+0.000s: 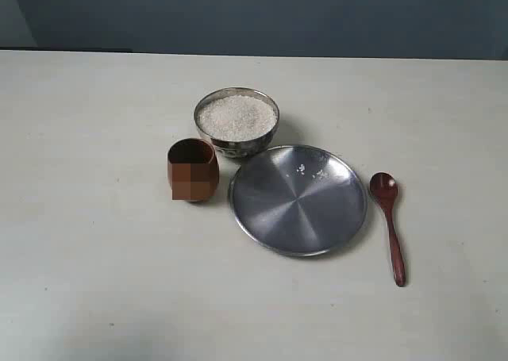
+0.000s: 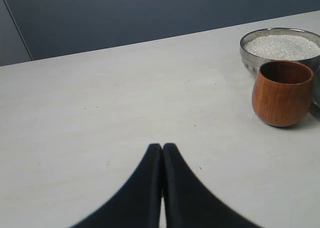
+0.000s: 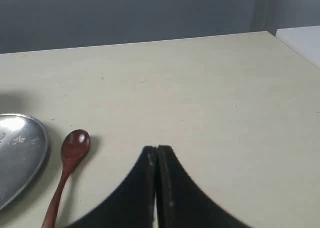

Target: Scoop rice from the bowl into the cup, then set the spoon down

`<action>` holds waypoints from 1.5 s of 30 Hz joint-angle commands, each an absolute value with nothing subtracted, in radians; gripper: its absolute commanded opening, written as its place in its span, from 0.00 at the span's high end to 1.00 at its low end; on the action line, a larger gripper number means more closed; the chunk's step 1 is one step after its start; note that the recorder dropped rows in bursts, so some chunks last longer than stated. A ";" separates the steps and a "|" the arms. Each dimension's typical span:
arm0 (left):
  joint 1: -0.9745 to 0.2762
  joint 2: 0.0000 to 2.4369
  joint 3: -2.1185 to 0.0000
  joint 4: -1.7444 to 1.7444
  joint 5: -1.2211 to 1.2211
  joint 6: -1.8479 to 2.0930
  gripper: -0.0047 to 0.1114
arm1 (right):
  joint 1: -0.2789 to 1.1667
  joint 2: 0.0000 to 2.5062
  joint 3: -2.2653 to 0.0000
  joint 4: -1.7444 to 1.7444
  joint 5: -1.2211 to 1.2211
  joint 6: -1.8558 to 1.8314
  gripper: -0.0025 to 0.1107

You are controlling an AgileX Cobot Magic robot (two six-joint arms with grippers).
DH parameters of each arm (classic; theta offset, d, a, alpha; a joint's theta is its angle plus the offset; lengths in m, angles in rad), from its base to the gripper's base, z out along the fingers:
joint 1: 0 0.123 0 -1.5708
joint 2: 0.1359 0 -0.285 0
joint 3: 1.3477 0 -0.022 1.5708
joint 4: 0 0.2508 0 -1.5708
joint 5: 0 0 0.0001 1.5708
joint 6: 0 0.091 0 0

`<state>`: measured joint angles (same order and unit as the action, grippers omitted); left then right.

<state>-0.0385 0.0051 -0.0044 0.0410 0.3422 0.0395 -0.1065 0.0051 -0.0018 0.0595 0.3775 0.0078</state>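
The rice (image 1: 236,117) fills the bowl (image 1: 238,148) almost to its rim as a level white heap. The bowl stands about midway across the bench (image 1: 95,258), nearer the edge that meets the wall (image 1: 254,16) than the opposite edge. The cup (image 1: 193,169) stands upright just beside the bowl, on the side away from the wall and toward the left arm's edge; whether the two touch cannot be told.

A wide steel plate (image 1: 278,210) lies flat just beside the bowl on its other side. A few stray grains (image 1: 319,173) lie on it near its wall-side rim. The spoon (image 1: 389,218) lies on the bench just beside the plate but apart from it, toward the right arm's edge. Its hollow faces up, the scoop points toward the wall and the handle points toward the opposite edge.

The left claw (image 2: 162,147) has its fingers pressed together on nothing, over bare bench well apart from the cup. The right claw (image 3: 157,149) is likewise pressed together and empty, near the spoon but not touching it.

A blurred square patch (image 1: 193,182) covers the cup's front in the exterior view, and nothing can be read there. The left wrist view shows plain wood grain on the cup.

The bench is pale cream and matte, with small dark specks. The wall is dark blue-grey. In the right wrist view a bench corner shows, with a paler surface (image 3: 300,40) beyond it.
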 commanded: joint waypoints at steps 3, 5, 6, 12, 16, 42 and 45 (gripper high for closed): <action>-0.041 0.000 0.000 0.043 0.338 0.036 0.96 | -0.103 0.000 0.000 0.059 0.364 0.000 0.98; -0.041 0.000 0.000 0.043 0.338 0.036 0.96 | -0.103 0.000 0.000 0.059 0.364 0.000 0.98; -0.041 0.000 0.000 0.043 0.338 0.036 0.96 | -0.103 0.000 0.000 0.059 0.364 0.000 0.98; -0.041 0.000 0.000 0.043 0.338 0.036 0.96 | -0.103 0.000 0.000 0.059 0.364 0.000 0.98; -0.041 0.000 0.000 0.043 0.338 0.036 0.96 | -0.103 0.000 0.000 0.059 0.364 0.000 0.98; -0.041 0.000 0.000 0.043 0.336 0.036 0.96 | -0.103 0.000 0.000 0.297 0.086 0.000 0.98; -0.041 0.000 0.000 0.043 0.336 0.036 0.96 | -0.103 0.000 0.000 0.297 0.082 0.000 0.98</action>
